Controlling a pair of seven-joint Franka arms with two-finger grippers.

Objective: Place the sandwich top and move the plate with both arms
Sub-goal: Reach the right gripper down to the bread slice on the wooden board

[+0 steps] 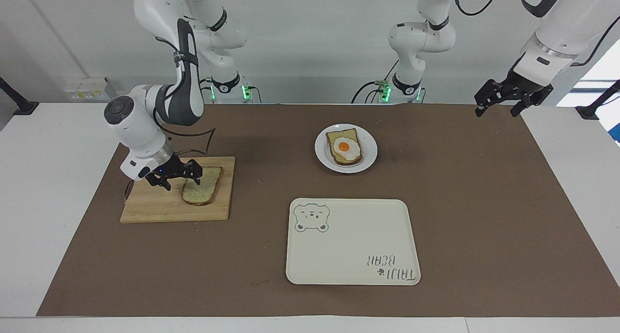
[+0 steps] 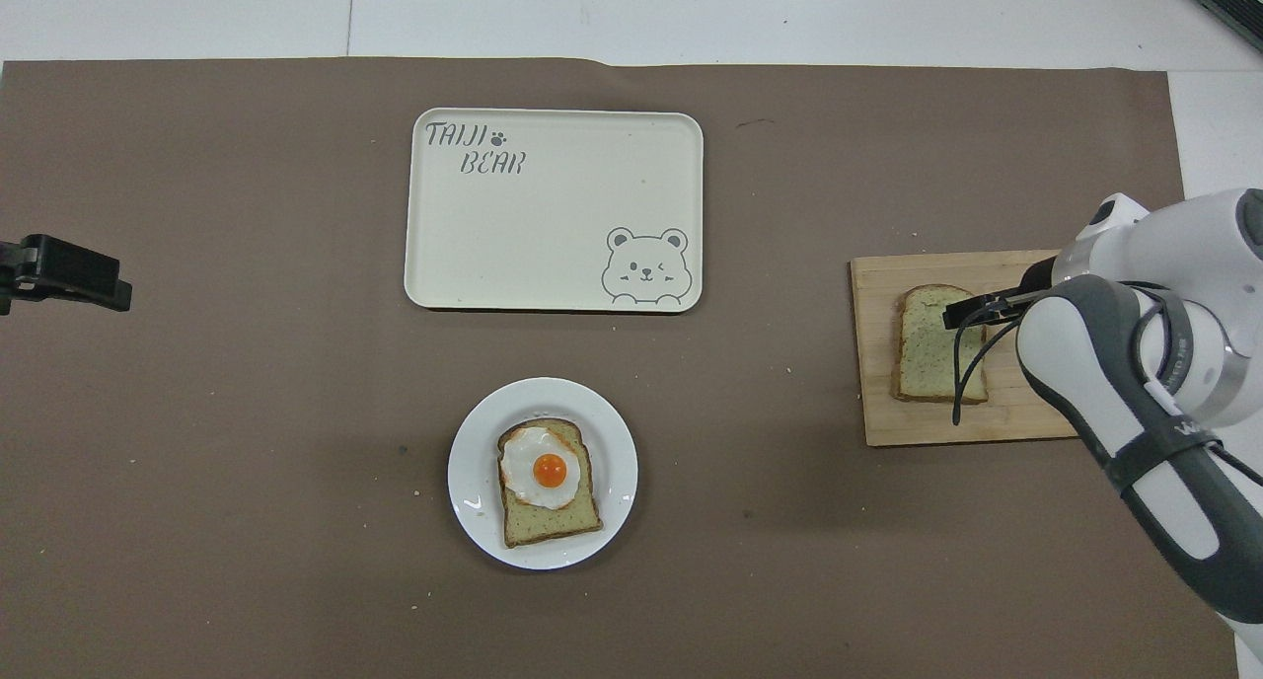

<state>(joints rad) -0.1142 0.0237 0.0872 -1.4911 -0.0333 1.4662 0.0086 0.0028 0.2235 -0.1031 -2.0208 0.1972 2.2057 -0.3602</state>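
Facing view: right arm low at the bread

We see the right gripper point(image 1: 182, 179) low over the cutting board point(image 1: 160, 208), its fingers spread, 1 over the sandwich top point(image 1: 203, 191), which lies flat on the board at the right arm's end of the worktop point(image 1: 465, 212). Our left gripper point(image 1: 501, 104) waits raised over its own end, fingers released. Mid-worktop, the plate point(image 1: 369, 159) carries the egg slice point(image 1: 345, 148), nearer the robots than the tray point(image 1: 348, 255).

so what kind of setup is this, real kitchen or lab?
Looks like a robotics lab bench, not a kitchen: two white Franka arms mounted at a table covered with a brown mat, bare white walls, and staged food props, with an egg-topped slice on a white plate and a plain slice on a cutting board.
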